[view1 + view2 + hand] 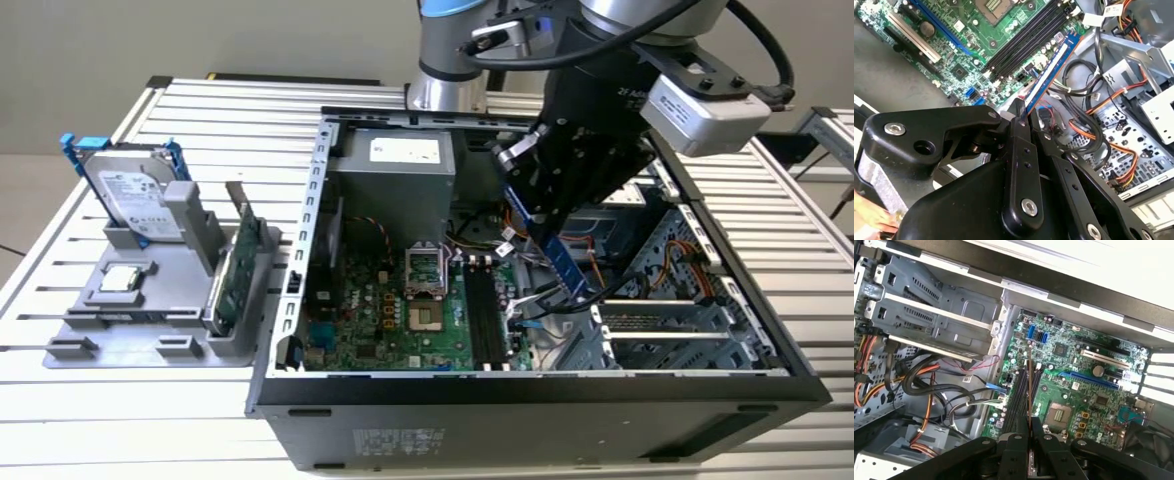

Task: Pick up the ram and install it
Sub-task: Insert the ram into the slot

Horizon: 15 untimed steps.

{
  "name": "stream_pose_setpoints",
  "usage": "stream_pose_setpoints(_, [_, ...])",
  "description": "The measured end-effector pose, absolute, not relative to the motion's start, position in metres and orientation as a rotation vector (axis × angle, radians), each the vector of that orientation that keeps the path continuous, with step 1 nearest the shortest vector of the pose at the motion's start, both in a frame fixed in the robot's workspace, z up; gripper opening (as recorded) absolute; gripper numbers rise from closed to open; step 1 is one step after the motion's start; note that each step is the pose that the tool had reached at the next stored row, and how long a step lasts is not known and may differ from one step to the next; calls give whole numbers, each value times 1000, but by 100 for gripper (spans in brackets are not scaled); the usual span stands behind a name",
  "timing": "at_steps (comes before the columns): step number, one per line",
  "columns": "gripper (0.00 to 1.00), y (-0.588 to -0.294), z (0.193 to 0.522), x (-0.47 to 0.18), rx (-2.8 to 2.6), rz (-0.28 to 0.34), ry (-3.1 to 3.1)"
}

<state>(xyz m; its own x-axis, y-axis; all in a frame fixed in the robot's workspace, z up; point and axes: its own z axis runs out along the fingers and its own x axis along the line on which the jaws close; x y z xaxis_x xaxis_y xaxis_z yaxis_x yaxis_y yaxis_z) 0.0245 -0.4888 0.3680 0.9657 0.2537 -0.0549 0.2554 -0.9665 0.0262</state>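
Observation:
The ram (567,268) is a slim blue stick, and my gripper (541,218) is shut partway along its length inside the open computer case (534,385). It hangs tilted above the right side of the motherboard (387,320), just beside the black memory slots (483,315) and apart from them. In the second wrist view the ram (1051,70) runs out from the gripper (1021,114) alongside the slots (1024,35). In the first wrist view the ram (1029,385) shows edge-on as a thin line over the slots (1018,400), rising from the gripper (1030,426).
Loose cables (534,290) lie right beside the slots, with the drive cage (667,320) further to the exterior view's right. The power supply (394,165) sits at the case's back. Outside, a grey holder (147,320) carries a hard drive (134,195) and a green card (230,270).

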Motion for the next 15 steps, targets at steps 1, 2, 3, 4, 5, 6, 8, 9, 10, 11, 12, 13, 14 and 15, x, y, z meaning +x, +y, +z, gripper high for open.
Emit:
stream_pose_setpoints(1, [0,-489,368,24,3083,-80,388])
stream_pose_setpoints(2, [0,-489,368,25,3085,-80,378])
stream_pose_setpoints(3, [0,-489,368,25,3086,-80,367])
stream_pose_setpoints(4, [0,-489,368,25,3088,-80,357])
stream_pose_setpoints(5, [0,-489,368,25,3089,-80,346])
stream_pose_setpoints(6, [0,-489,368,25,3090,-81,336])
stream_pose_setpoints(8, [0,-489,368,25,3093,-81,315])
stream_pose_setpoints(9, [0,-489,368,24,3094,-81,304])
stream_pose_setpoints(10, [0,-489,368,24,3095,-81,293])
stream_pose_setpoints(11, [0,-489,368,25,3096,-81,283])
stream_pose_setpoints(12, [0,-489,368,24,3098,-82,272])
stream_pose_setpoints(13, [0,-489,368,25,3099,-82,262])
stream_pose_setpoints(14, [0,-489,368,25,3100,-82,251])
stream_pose_setpoints(15, [0,-489,368,25,3101,-82,240])
